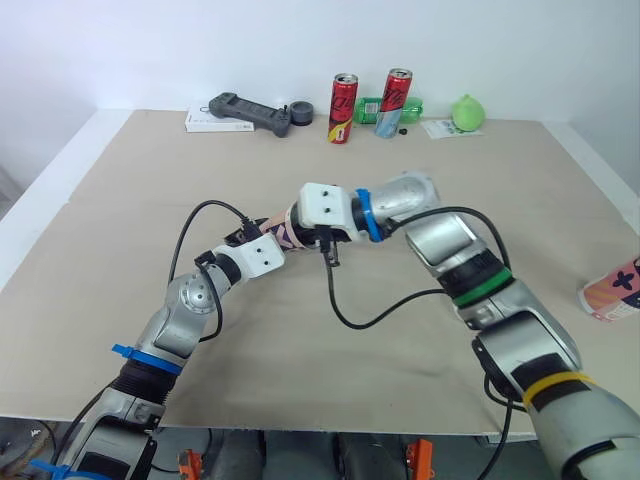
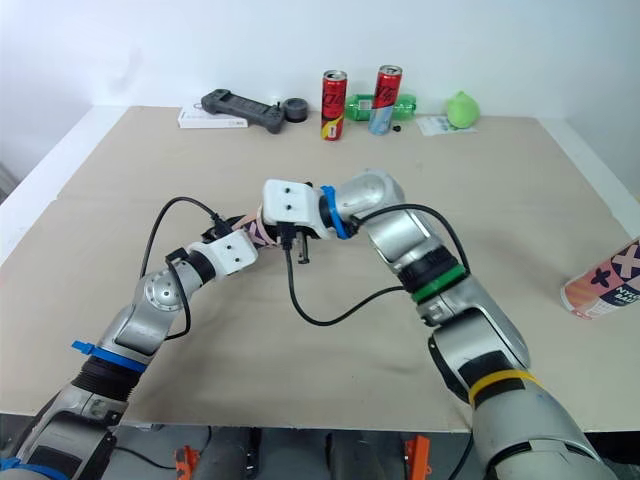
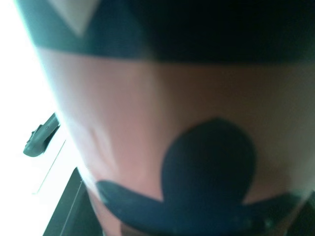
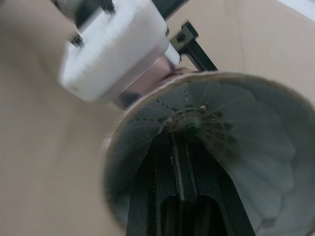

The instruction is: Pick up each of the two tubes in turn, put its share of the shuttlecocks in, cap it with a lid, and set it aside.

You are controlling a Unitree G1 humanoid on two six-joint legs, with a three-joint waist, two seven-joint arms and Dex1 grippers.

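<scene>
My left gripper (image 1: pixel 276 232) is shut on a pink tube (image 1: pixel 284 233) with dark blue shapes, held low over the middle of the table (image 1: pixel 130 200). The left wrist view shows that tube (image 3: pixel 147 108) up close. My right gripper (image 4: pixel 184 147) comes in from the right, its black fingers (image 4: pixel 172 167) pressed together and pushed into the tube's open mouth (image 4: pixel 113 142). A white shuttlecock (image 4: pixel 246 162) sits inside, its feather skirt facing out around the fingers. A second pink tube (image 1: pixel 612 290) lies at the table's right edge.
Along the far edge stand two drink cans (image 1: pixel 343 108) (image 1: pixel 394 103), a green ball (image 1: pixel 467 112), a black tape roll (image 1: pixel 299 115) and a black controller (image 1: pixel 250 113) on a white box. Black cables (image 1: pixel 345 310) loop down from both wrists.
</scene>
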